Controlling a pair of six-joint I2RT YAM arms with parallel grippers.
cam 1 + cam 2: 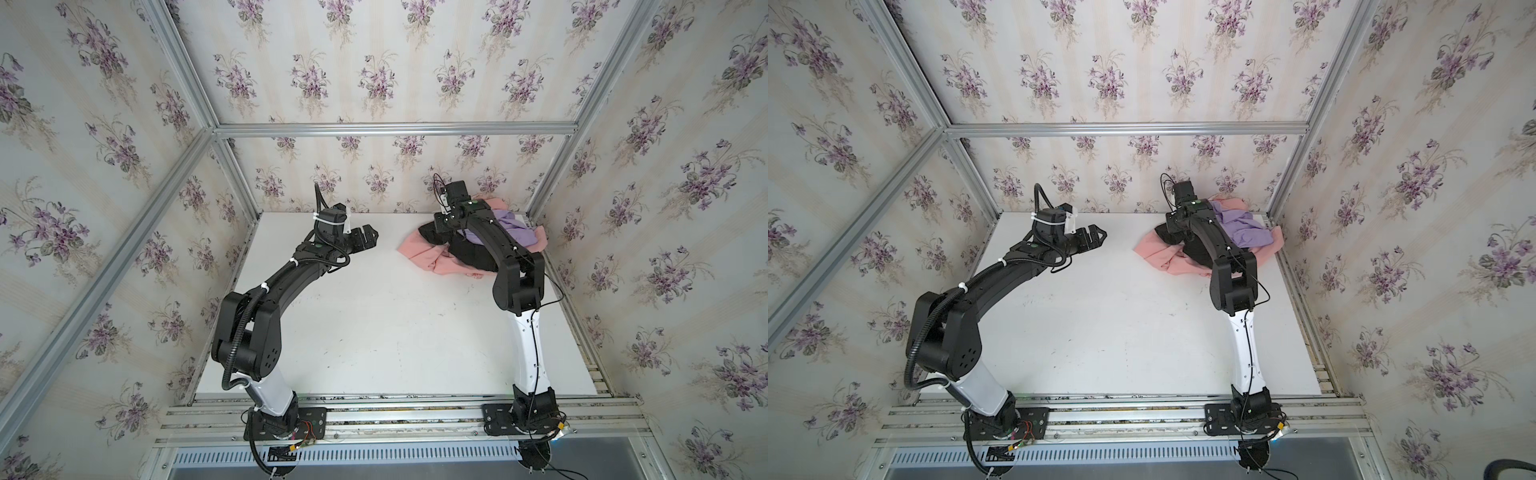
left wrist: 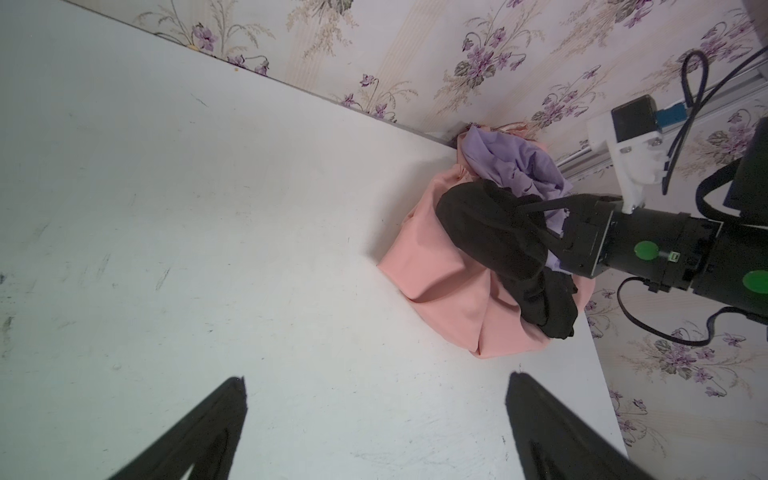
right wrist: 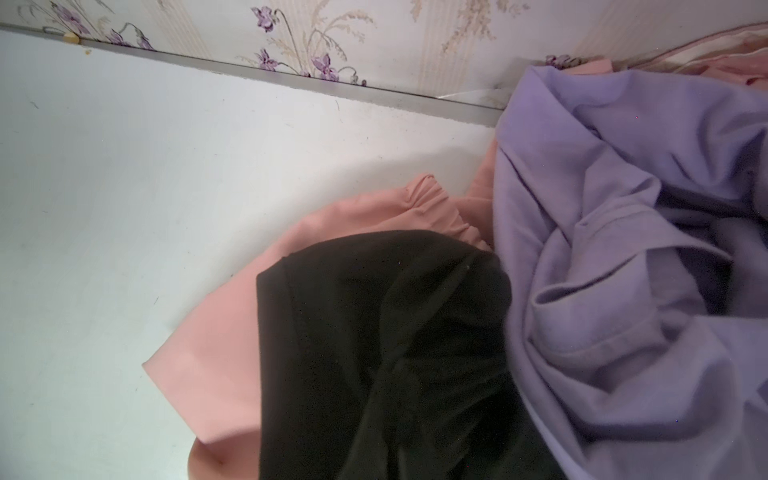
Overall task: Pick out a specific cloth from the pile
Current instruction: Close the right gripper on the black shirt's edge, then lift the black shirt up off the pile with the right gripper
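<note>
— Left wrist view: I see the black cloth atop the pile at the desk's far right corner, right claw pinched shut on it.
— Agreed; my left claw gapes empty, well apart, so I'd lift with the right.

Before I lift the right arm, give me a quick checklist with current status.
1. Right pincer shut on the black cloth: ok.
2. Only black fabric pinched, no purple cloth: cannot tell; purple lies right beside the grip.
3. Black cloth free of the pile: not ok; it rests on the pink cloth.
4. Left pincer open, clear of the pile: ok.
5. Bare table for set-down: ok.
</note>
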